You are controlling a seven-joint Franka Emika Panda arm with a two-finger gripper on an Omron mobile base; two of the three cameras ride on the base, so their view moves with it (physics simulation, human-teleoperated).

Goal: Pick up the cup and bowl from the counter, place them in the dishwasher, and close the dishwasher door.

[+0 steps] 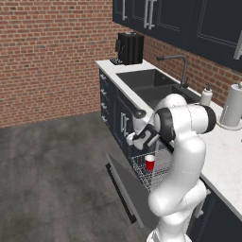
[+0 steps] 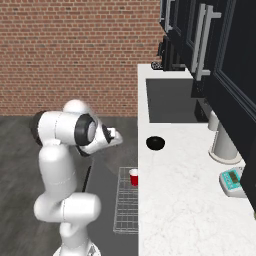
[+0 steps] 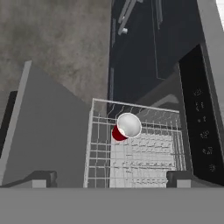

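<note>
The gripper (image 3: 112, 178) hangs with its jaws spread wide and empty above the dishwasher's pulled-out wire rack (image 3: 144, 162), where the cup (image 3: 126, 127) stands upright, presumably just set there, while the bowl (image 2: 155, 143) waits on the counter (image 2: 180, 200) and the dishwasher door (image 3: 48, 131) lies open.

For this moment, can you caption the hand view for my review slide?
Open claw above the pulled-out rack, red cup standing in it, door lowered.
</note>
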